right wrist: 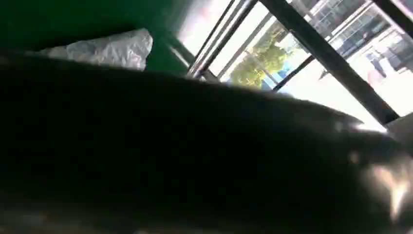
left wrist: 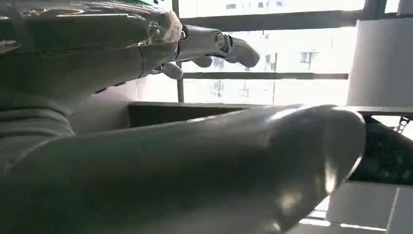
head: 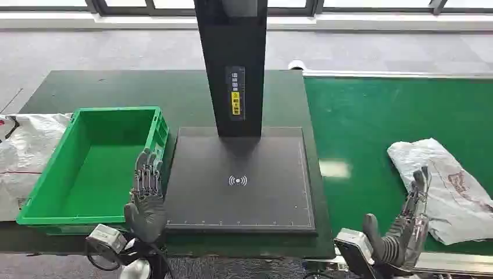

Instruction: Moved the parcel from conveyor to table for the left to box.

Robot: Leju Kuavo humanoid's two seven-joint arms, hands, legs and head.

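Nothing is moved yet: the parcel lies on the conveyor at my three o'clock, its long axis running from ten to four o'clock. My right hand sits at its near edge, fingers spread, holding nothing. My left hand waits empty, fingers straight, beside the green box. Pickup, transfer and boxing remain.

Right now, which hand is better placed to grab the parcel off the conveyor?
Right. The right hand is at the near edge of the parcel on the conveyor. The left hand is across the scanner pad, beside the green crate.
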